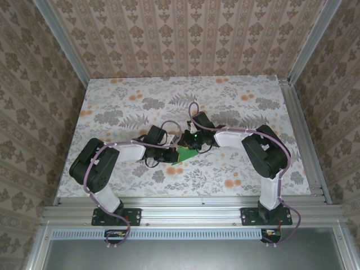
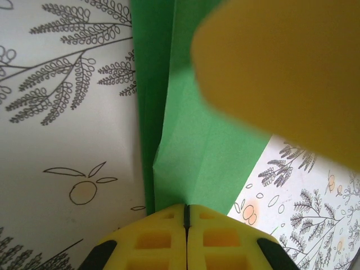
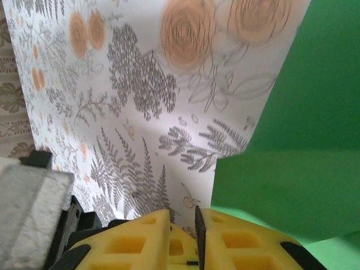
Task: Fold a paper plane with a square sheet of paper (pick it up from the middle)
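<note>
Yellow fingertips of the left gripper [image 2: 186,209] are closed, apparently pinching the near end of the green paper [image 2: 197,140].
From that pinch the creased strip is laid toward 12 o'clock across the floral table [image 2: 67,169], probably held flat so the next fold can be pressed. A blurred yellow finger is held over it at 1 o'clock. The right gripper [image 3: 197,219] is almost closed, with green paper at its 3 o'clock; whether any is caught cannot be told. From above, the paper is found slightly toward 6 o'clock of the table's centre.
</note>
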Action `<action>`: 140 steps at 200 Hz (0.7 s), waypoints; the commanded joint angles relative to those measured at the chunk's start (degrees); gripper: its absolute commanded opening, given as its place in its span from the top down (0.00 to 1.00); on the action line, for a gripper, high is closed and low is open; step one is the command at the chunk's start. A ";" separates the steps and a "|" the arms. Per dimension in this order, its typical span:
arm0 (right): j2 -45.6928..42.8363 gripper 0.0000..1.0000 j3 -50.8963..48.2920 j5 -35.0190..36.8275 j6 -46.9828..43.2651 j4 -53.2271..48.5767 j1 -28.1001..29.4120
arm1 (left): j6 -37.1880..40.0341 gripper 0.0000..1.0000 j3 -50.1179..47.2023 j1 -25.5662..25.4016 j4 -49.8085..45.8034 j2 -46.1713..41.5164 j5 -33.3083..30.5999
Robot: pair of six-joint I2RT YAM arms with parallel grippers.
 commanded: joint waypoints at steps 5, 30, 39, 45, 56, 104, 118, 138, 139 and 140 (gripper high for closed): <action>-0.90 0.77 -3.96 1.67 6.99 4.99 1.52 | 1.69 0.94 -3.12 0.60 -5.29 3.17 -3.51; 0.02 0.78 -5.83 2.88 9.46 7.41 2.52 | 1.72 0.94 -3.37 0.68 -4.86 3.29 -3.32; 0.76 0.78 -5.77 3.55 9.45 7.01 2.55 | 1.74 0.94 -3.39 0.68 -4.75 3.29 -3.16; 1.10 0.78 -5.74 4.16 9.20 6.47 2.55 | 1.76 0.94 -3.39 0.68 -4.76 3.29 -3.12; 1.40 0.78 -5.38 6.27 8.20 4.26 2.52 | 1.77 0.94 -3.39 0.74 -4.81 3.20 -3.07; 1.53 0.79 -6.15 13.42 6.42 0.23 0.66 | 1.57 0.94 -3.82 0.79 -4.65 2.77 -2.67; 1.46 0.80 -6.89 14.02 6.37 0.55 -0.47 | 1.78 0.94 -4.00 0.84 -4.98 2.65 -2.98; 0.98 0.83 -6.90 15.88 5.24 -0.84 -1.53 | 1.90 0.95 -4.01 0.95 -4.94 2.94 -2.34; 1.01 0.83 -6.81 15.93 5.19 -0.87 -1.56 | 1.91 0.95 -4.01 0.95 -4.94 2.94 -2.31; 0.98 0.83 -6.81 15.96 5.12 -0.89 -1.66 | 1.92 0.95 -4.01 0.95 -5.03 2.94 -2.25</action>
